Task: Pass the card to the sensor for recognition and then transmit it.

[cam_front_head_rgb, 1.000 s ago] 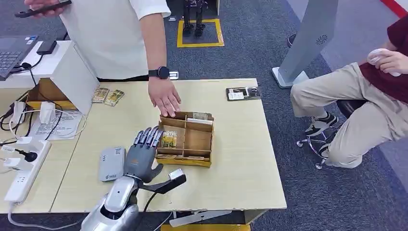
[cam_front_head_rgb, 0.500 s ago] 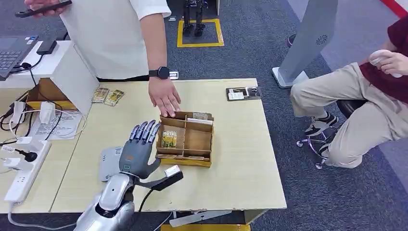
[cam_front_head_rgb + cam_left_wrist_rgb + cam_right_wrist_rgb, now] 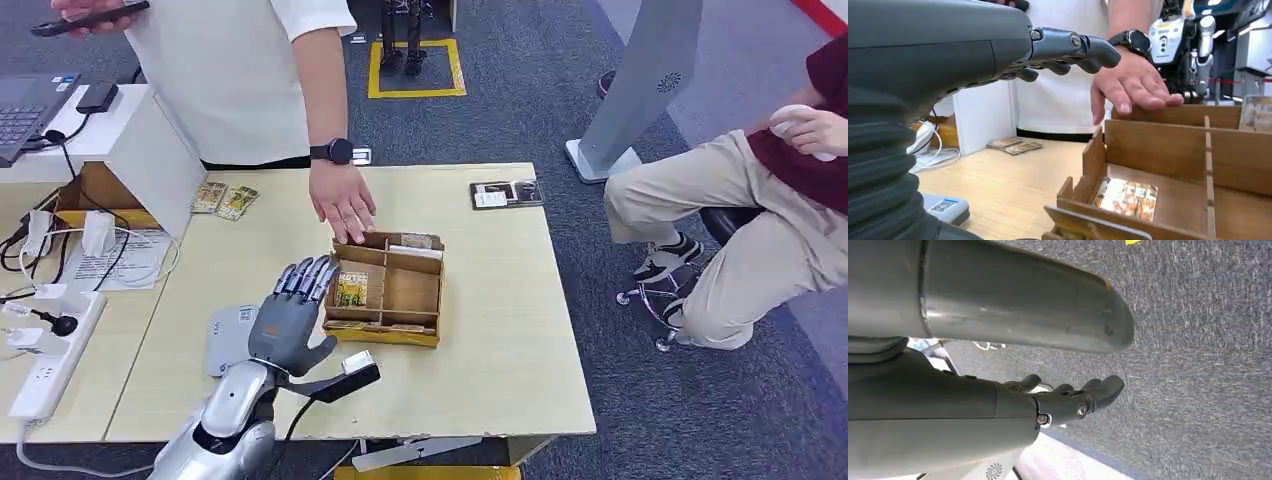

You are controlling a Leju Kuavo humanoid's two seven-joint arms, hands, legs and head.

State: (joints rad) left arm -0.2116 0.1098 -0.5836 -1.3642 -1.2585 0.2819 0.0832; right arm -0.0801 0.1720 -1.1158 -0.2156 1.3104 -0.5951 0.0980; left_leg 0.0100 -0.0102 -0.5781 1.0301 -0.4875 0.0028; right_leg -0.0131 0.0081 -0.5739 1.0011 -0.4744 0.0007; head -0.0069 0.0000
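A printed card [image 3: 351,289] lies flat in the left compartment of a cardboard divider box [image 3: 432,295]. My left hand [image 3: 290,318] hovers open just left of the box, its fingertips [image 3: 308,275] near the box's left wall, holding nothing. It partly covers the grey sensor [image 3: 226,340] lying on the table. In the left wrist view my fingers [image 3: 1068,47] stretch above the box [image 3: 1158,145], with the card [image 3: 1127,198] below them and the sensor [image 3: 945,208] near the wrist. My right hand [image 3: 1063,400] hangs empty over grey carpet, fingers loosely extended.
A standing person's hand [image 3: 342,207] rests at the box's far rim. More cards [image 3: 225,200] lie at the table's far left, a black holder [image 3: 507,193] at the far right. A power strip [image 3: 50,350] and cables sit left. A seated person [image 3: 760,220] is on the right.
My left hand rose slightly and otherwise barely moved. The person's hand and the card stayed put.
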